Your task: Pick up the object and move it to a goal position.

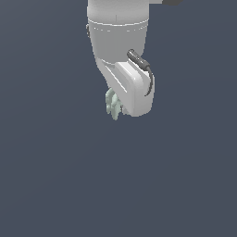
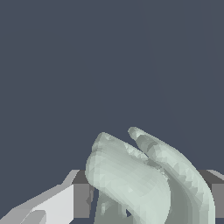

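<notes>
Gripper (image 2: pixel 144 199) clamps the object (image 2: pixel 131 179) between its fingers; likely light, rigid, lumpy — keep your grip mid-body.

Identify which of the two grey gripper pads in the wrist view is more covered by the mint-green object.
The grey pad beside the pale mint-green lumpy object; the other pad shows fully.

One white robot arm (image 1: pixel 121 55) is showing in the exterior view, carrying one gripper (image 1: pixel 115 107). One pale mint-green object (image 2: pixel 140 179) is sitting at that gripper (lumpy, with two rounded lobes showing in the wrist view). One dark cable (image 1: pixel 144 69) is curving along the arm's wrist housing.
</notes>
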